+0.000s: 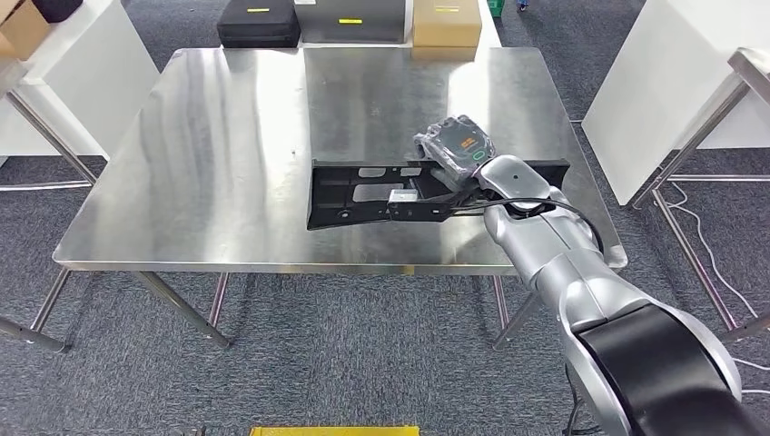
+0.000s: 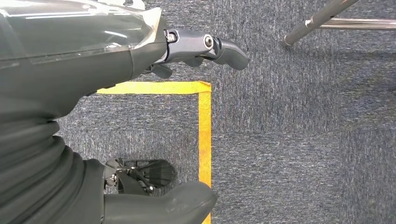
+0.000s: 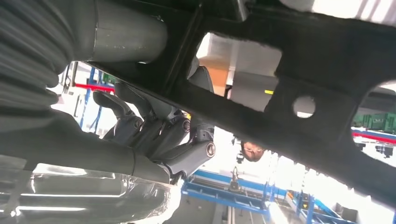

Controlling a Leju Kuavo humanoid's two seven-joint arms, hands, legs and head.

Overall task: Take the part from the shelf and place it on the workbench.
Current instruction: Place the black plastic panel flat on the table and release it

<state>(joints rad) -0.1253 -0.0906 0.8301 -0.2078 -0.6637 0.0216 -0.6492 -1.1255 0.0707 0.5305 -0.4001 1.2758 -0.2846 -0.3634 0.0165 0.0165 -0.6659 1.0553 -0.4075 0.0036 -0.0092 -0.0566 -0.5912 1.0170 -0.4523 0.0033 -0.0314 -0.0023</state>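
My right robot hand (image 1: 451, 145) grips the long black perforated plastic part (image 1: 363, 193), which sits across the shiny steel surface (image 1: 236, 136) near its front edge. Right wrist cam: my fingers (image 3: 154, 130) curl round a part bar. Left robot hand (image 2: 187, 51) hangs over grey carpet w/ yellow tape (image 2: 204, 130), fingers apart, holding nothing.

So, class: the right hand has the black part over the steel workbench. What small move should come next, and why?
Probably lower the black part until it rests flat on the workbench, then let go. The right hand grips it well inside the table edges; whether it already touches the steel is unclear. The left hand hangs over carpet.
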